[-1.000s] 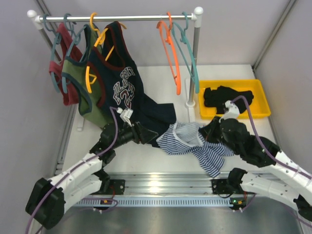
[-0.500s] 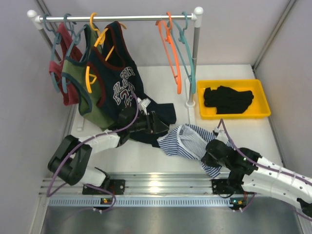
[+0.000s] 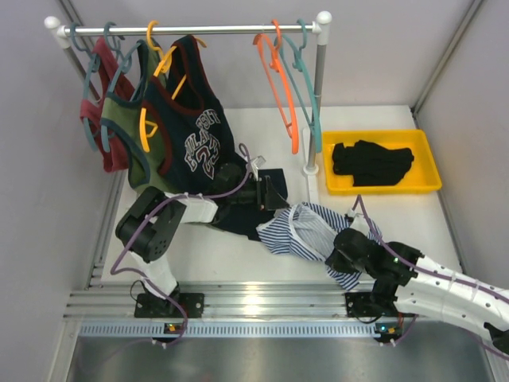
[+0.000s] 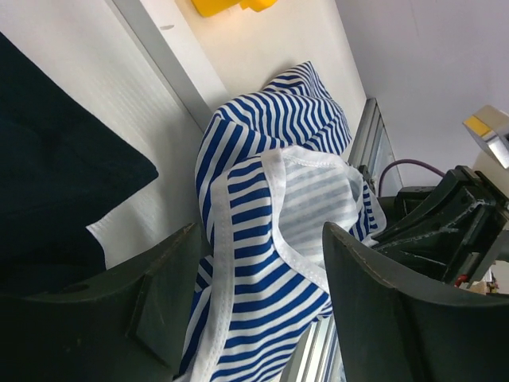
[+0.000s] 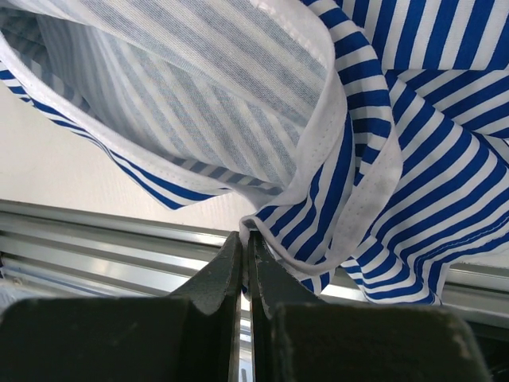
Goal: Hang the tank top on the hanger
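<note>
Nearest us, the right gripper [image 5: 245,239] is closed on the small navy-and-white striped tank top [image 5: 398,119]. It pinches only a thin fold of the pale trim at its very fingertips, and we judge that bite could slip once the cloth is lifted. The rest lies bunched on the white surface [image 3: 219,248] just ahead of it.

Opposite, the left gripper [image 4: 261,231] stands wide open, stripes between and beyond its jaws. The dark navy printed top [image 4: 48,159] lies just beside one finger and could be caught in the same grasp.

The thin orange plastic hanger [image 3: 284,103] hangs well beyond both, close against a teal hanger [image 3: 316,119] — we might snag that one.
</note>
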You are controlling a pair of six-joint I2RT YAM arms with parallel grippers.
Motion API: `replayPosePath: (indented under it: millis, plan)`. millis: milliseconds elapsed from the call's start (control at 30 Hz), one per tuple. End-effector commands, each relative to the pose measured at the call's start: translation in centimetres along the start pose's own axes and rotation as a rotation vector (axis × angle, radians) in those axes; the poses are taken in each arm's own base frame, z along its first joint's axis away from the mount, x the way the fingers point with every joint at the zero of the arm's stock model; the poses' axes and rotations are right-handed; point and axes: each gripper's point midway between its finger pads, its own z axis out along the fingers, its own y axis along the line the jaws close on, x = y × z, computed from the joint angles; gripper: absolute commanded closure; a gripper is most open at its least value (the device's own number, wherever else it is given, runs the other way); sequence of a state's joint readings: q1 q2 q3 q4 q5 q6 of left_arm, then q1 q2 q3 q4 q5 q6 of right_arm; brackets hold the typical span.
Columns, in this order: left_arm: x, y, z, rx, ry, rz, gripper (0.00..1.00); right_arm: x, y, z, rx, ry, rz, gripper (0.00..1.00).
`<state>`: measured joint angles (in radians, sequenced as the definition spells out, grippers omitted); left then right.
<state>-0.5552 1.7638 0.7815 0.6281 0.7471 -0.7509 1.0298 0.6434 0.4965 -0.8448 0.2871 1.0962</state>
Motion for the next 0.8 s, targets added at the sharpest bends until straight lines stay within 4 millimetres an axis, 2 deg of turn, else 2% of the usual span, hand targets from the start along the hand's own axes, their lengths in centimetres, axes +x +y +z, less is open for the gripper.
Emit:
replayPosePath:
  millis: [0, 233, 333, 400, 467, 500, 667, 700, 767]
  plan:
    - [-0.9, -1.2, 1.1, 0.067, 0.000, 0.083, 0.33, -0.6, 0.9, -0.3, -0.039, -0.033, 0.005, 1.00]
    - [-0.5, -1.8, 2.4, 0.097, 0.027, 0.087, 0.41, -0.8, 0.8, -0.4, -0.041, -0.042, 0.008, 1.00]
    - [0.2, -1.6, 3.0, 0.084, 0.055, 0.093, 0.54, -1.2, 0.9, -0.6, -0.041, -0.057, 0.015, 1.00]
    - [0.2, -1.6, 2.9, 0.068, 0.052, 0.096, 0.73, -1.6, 1.0, -0.9, -0.041, -0.071, 0.018, 1.00]
    - [0.1, -1.2, 2.7, 0.037, 0.038, 0.107, 0.86, -2.1, 1.3, -1.3, -0.047, -0.084, 0.022, 1.00]
    - [0.3, -1.3, 2.3, 0.017, 0.042, 0.106, 0.98, -2.4, 1.4, -1.4, -0.045, -0.097, 0.024, 1.00]
    - [-0.7, -1.5, 0.1, -0.095, -0.012, 0.182, 1.00, -4.9, 2.3, -3.3, -0.036, -0.168, 0.002, 1.00]
    - [-1.8, -2.0, -1.0, -0.137, -0.069, 0.212, 1.00, -5.9, 2.4, -3.8, -0.024, -0.205, 0.000, 1.00]
    - [-2.3, -2.4, -2.6, -0.198, -0.106, 0.238, 1.00, -7.9, 3.1, -5.5, -0.015, -0.253, -0.015, 1.00]
